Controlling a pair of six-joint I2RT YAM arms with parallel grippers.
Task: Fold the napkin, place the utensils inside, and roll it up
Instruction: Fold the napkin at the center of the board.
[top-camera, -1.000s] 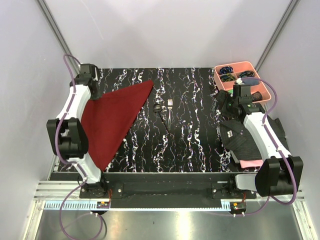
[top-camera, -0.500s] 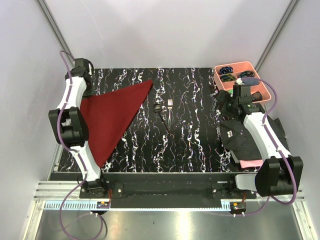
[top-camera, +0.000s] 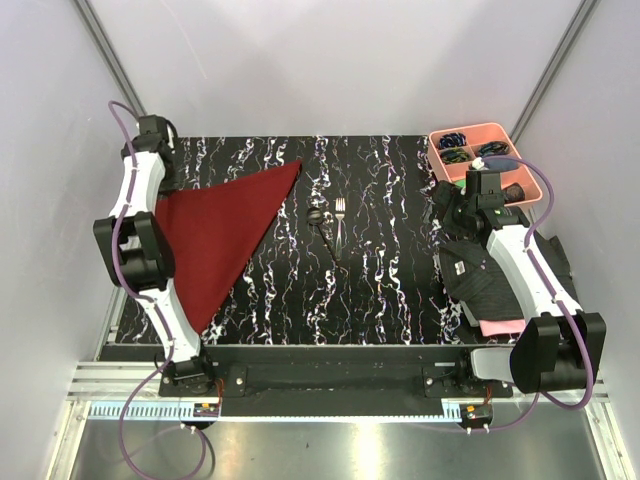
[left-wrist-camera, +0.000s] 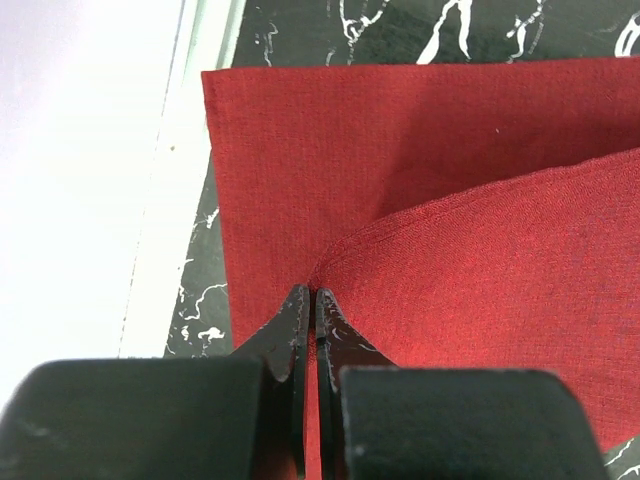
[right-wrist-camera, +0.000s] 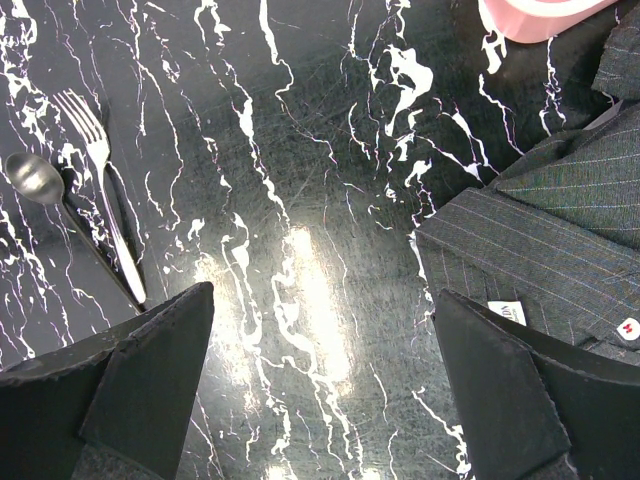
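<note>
Napkin (top-camera: 215, 235), folded into a triangle, lies at the left of the table (top-camera: 390, 290), its edge pinched in the closed left gripper (left-wrist-camera: 306, 310). Fork (right-wrist-camera: 100, 190) and spoon (right-wrist-camera: 40, 185) lie mid-table; the right gripper (right-wrist-camera: 322, 300) gapes wide, empty.

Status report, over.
Left gripper pinching napkin fold. Right gripper open, empty. Fork and spoon lie beside napkin, not on it. Nothing between them.

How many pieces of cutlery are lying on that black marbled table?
2. A silver fork and a dark-bowled spoon lie side by side near the middle of the table, the spoon nearer the red napkin. More could be hidden under the napkin.
</note>
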